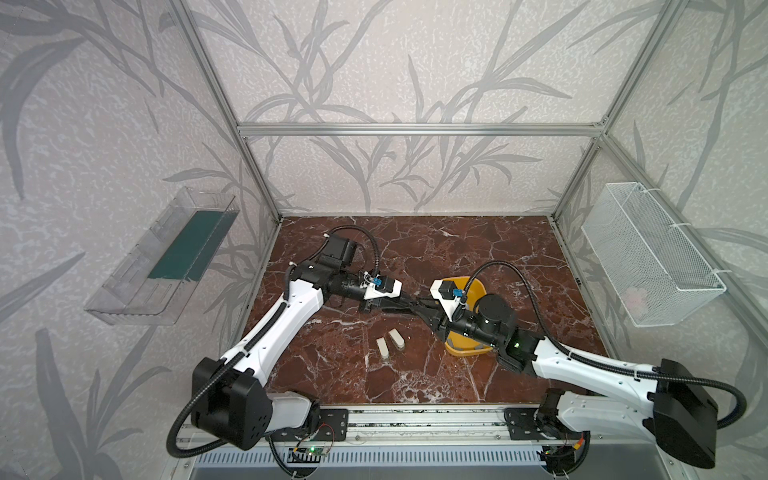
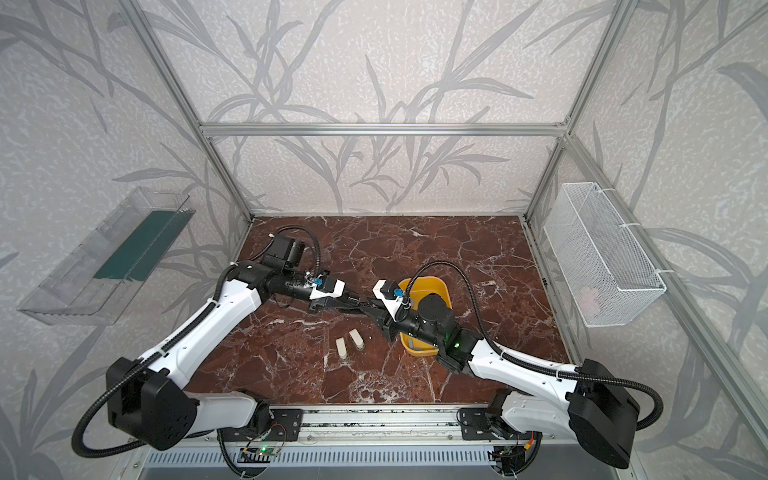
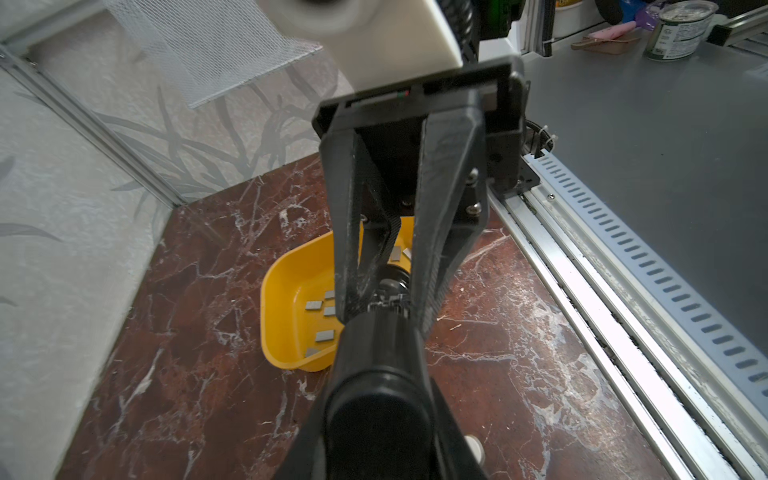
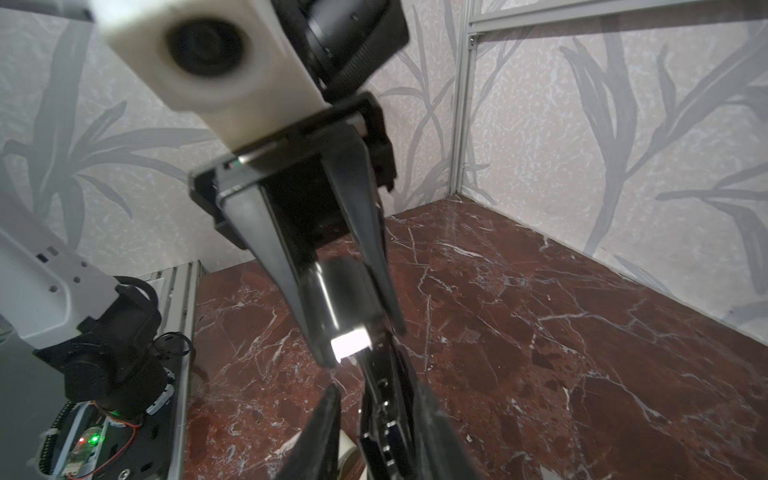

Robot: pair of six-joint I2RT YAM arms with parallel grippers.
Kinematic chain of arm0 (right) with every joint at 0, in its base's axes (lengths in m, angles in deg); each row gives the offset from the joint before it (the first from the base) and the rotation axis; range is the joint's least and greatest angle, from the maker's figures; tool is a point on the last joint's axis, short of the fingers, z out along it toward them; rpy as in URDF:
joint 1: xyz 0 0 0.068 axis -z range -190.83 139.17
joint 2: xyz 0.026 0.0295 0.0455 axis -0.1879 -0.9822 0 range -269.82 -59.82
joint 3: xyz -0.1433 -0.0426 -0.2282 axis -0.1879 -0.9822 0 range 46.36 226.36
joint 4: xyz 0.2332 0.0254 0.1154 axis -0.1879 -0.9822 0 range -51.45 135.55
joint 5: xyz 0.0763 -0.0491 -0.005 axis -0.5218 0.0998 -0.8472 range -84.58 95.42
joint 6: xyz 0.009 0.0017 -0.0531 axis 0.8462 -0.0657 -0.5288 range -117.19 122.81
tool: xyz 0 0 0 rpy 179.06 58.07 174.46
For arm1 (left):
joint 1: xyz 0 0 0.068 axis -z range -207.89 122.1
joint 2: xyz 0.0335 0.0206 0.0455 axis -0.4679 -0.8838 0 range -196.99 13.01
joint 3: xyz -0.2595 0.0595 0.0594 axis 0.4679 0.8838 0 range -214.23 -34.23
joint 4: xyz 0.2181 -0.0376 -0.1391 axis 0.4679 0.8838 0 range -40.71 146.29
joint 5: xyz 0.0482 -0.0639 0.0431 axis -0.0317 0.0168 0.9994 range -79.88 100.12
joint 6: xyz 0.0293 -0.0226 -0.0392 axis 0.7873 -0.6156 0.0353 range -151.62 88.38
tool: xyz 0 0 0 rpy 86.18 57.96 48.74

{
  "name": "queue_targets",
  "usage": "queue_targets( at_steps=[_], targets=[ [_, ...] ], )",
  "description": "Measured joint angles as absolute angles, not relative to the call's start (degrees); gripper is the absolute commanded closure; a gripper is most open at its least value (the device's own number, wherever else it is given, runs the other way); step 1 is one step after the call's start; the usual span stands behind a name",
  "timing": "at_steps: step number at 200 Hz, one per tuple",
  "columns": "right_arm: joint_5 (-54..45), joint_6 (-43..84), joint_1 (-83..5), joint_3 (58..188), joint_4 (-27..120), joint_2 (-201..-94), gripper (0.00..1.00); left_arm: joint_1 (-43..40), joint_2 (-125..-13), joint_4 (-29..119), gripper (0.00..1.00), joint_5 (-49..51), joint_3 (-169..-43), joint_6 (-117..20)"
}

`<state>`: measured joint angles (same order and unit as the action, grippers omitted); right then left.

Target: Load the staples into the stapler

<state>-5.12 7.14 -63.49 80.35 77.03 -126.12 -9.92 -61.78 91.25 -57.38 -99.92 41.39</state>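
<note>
A black stapler (image 1: 397, 304) hangs above the table's middle between both arms. My left gripper (image 3: 376, 415) is shut on its rounded rear end (image 3: 374, 365). My right gripper (image 4: 374, 399) comes from the opposite side. Its fingers straddle the stapler's thin front part (image 4: 386, 399), and a narrow gap shows beside one finger (image 4: 326, 415). Both grippers meet at the centre in both top views, the left gripper (image 2: 357, 305) and the right gripper (image 2: 370, 311). Several grey staples (image 3: 324, 334) lie in a yellow tray (image 3: 282, 291) under the right arm.
Two cream mini staplers (image 1: 383, 347) (image 1: 397, 338) lie on the marble table in front of the grippers. A white wire basket (image 1: 652, 257) hangs on the right wall and a clear bin (image 1: 166, 257) on the left wall. An aluminium rail (image 1: 415, 424) runs along the front edge.
</note>
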Motion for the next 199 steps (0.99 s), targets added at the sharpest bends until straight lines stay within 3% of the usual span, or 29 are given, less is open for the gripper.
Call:
queue_targets(
  at_steps=[199],
  targets=[
    [-5.2,6.3,-64.0,82.2,72.6,-131.8,0.65,-12.0,-58.5,70.0,1.0,-69.3,-92.6,19.4]
  ],
)
